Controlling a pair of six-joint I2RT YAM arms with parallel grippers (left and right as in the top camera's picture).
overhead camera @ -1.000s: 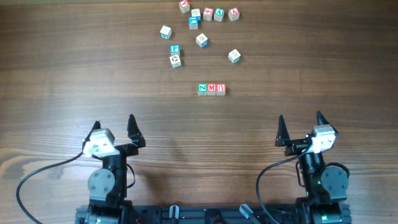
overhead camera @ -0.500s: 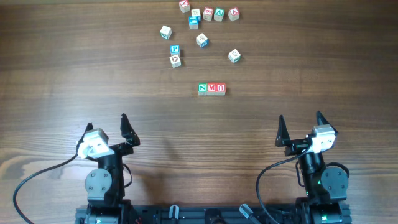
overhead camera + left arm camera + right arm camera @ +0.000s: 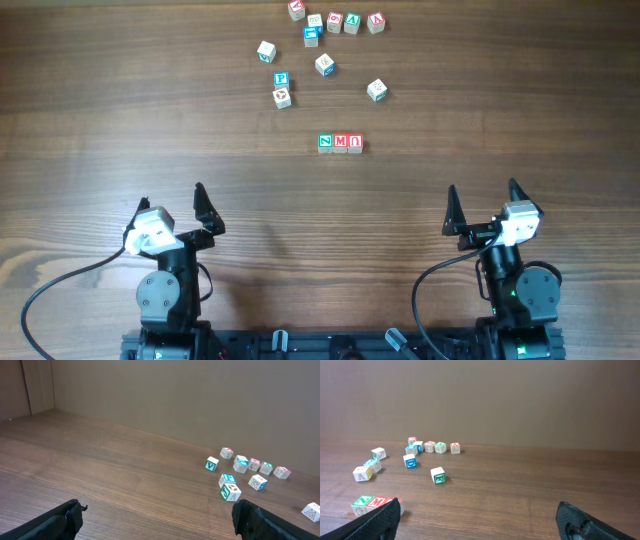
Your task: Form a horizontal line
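Three small pale cubes sit touching in a left-to-right row at mid-table: the green "N" cube, the red "M" cube and the red arch-letter cube. In the right wrist view the N cube and M cube show at the lower left; the arch cube is partly hidden behind my finger. My left gripper is open and empty near the front left. My right gripper is open and empty near the front right. Both are well in front of the row.
Several other letter cubes lie scattered at the far side: the blue "P" cube with another cube just in front, a green-lettered cube, and a cluster along the back.
The left arm shifted a little left between one second ago and half a second ago, then stayed still. The right arm and cubes have not moved.
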